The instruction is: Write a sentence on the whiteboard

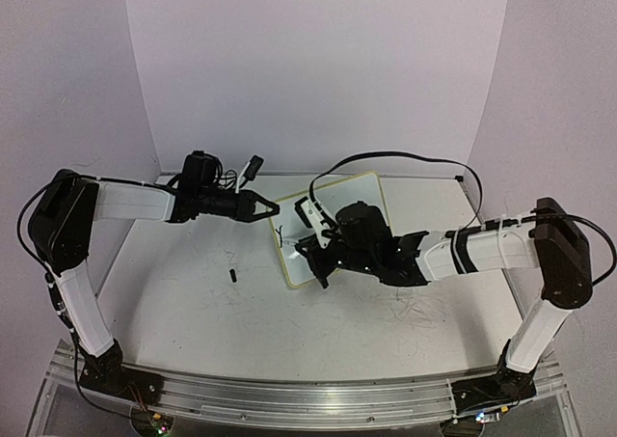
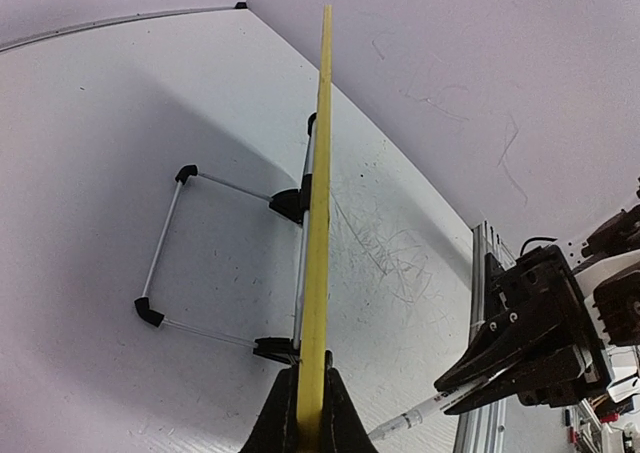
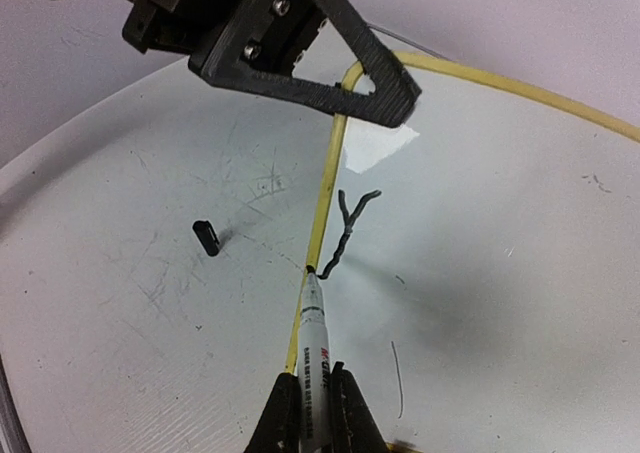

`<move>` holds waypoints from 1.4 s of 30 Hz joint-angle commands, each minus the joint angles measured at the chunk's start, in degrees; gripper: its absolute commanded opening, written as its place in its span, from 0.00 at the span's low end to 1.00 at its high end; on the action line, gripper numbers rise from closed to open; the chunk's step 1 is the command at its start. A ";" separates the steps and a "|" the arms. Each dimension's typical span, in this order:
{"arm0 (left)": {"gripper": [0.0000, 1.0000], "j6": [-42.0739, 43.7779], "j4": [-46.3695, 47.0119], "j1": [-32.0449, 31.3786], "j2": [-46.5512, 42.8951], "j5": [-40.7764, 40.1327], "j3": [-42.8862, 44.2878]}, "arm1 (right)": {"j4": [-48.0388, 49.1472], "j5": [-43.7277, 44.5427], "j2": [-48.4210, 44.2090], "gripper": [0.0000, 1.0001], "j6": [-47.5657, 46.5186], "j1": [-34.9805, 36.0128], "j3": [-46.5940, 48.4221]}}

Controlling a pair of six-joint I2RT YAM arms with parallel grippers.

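Wire stand [image 2: 165, 238] behind whiteboard [image 2: 320, 223] shows only in left wrist view.

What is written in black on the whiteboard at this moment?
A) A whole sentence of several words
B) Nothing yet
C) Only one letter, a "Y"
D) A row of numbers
C: in the right wrist view a single black letter Y stands on the whiteboard, and the tip of the marker is at its lower end; no other black letter shows.
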 commanded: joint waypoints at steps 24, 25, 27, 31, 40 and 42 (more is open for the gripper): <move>0.00 0.59 -3.06 0.09 -2.18 -3.70 -1.60 | 3.66 3.70 2.19 0.00 0.23 -0.84 2.55; 0.00 0.59 -3.04 0.08 -2.14 -3.64 -1.58 | 3.66 3.69 2.33 0.00 0.18 -0.86 2.61; 0.00 0.59 -2.98 0.08 -2.07 -3.49 -1.55 | 3.66 3.74 2.50 0.00 0.19 -0.85 2.75; 0.00 0.59 -2.96 0.08 -2.17 -3.27 -1.58 | 3.66 4.46 2.67 0.00 0.11 -0.84 2.96; 0.00 0.69 -2.88 0.08 -2.38 -3.12 -1.84 | 3.73 4.80 3.26 0.00 -0.08 -0.86 3.28; 0.00 0.77 -2.83 0.12 -2.44 -3.09 -1.84 | 3.66 4.86 3.41 0.00 -0.21 -0.81 3.28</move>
